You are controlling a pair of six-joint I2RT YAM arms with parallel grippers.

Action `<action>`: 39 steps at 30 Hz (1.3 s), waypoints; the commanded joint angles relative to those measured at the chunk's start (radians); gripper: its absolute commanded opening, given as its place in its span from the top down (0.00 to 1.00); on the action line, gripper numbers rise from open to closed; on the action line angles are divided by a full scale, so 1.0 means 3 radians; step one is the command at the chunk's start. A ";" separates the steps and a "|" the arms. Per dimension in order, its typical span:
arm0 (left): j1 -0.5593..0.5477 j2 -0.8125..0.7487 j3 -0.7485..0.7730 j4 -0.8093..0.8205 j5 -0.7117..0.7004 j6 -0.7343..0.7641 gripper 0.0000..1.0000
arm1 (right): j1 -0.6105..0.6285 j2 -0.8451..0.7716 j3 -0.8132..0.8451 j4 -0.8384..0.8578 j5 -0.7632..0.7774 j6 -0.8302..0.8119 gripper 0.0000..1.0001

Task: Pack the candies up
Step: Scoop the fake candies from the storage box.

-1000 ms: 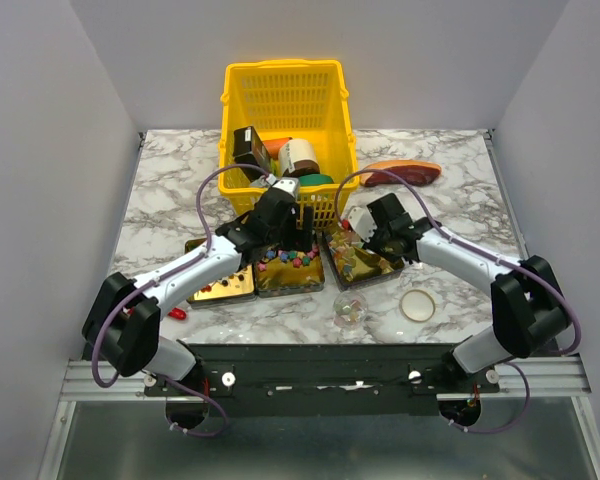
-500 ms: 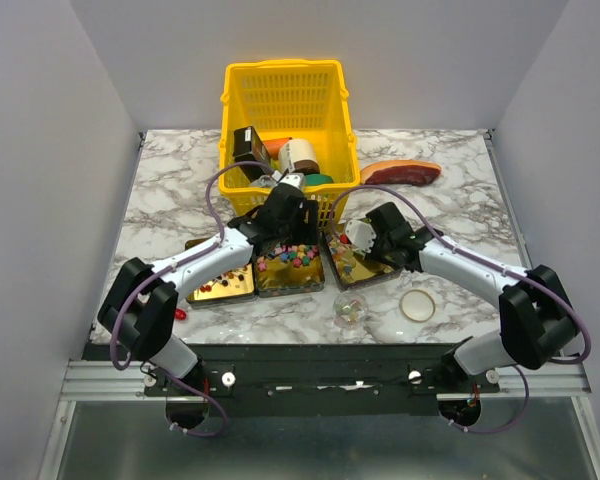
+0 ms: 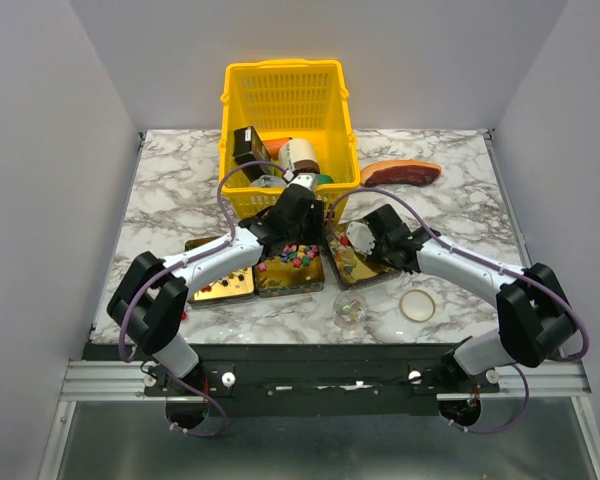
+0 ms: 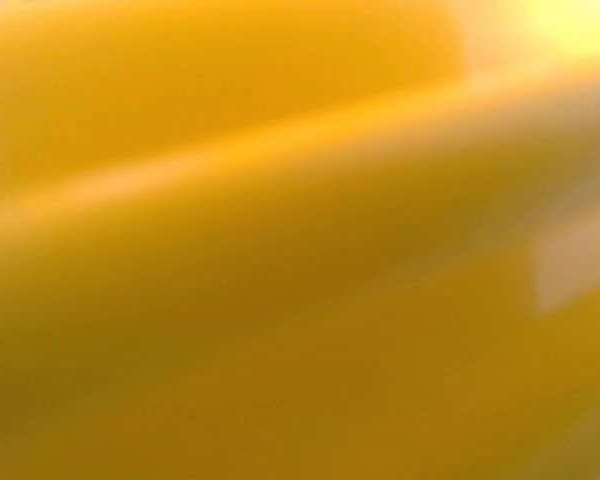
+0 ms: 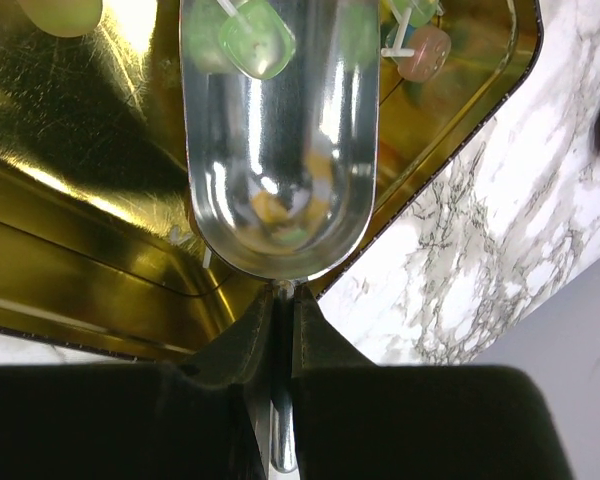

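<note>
Many small coloured candies (image 3: 292, 256) lie in the middle gold tray (image 3: 263, 283). My right gripper (image 3: 364, 238) (image 5: 283, 295) is shut on the thin handle of a metal scoop (image 5: 280, 150) lying low over the right gold tray (image 3: 376, 270) (image 5: 80, 200). A green lollipop (image 5: 256, 40) sits at the scoop's far end; a pink candy (image 5: 426, 52) and a green one (image 5: 65, 12) lie in that tray. My left gripper (image 3: 298, 203) is up against the yellow basket's front wall (image 3: 325, 205). The left wrist view shows only yellow blur, so its jaws are hidden.
The yellow basket (image 3: 285, 75) holds grocery packages and cans. A reddish fake meat slab (image 3: 400, 172) lies to its right. A third gold tray (image 3: 208, 292) is on the left. A small clear container (image 3: 350, 308) with candies and a ring-shaped lid (image 3: 417, 304) sit near the front edge.
My left gripper has moved slightly right, above the middle tray at the basket's front wall. My right gripper has shifted slightly with the scoop over the right tray.
</note>
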 commanded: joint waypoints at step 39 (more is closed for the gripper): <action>-0.0067 -0.0508 -0.0769 -0.0473 -0.0218 -0.0174 0.32 | 0.0130 0.0427 0.0401 0.0112 -0.0606 0.0575 0.99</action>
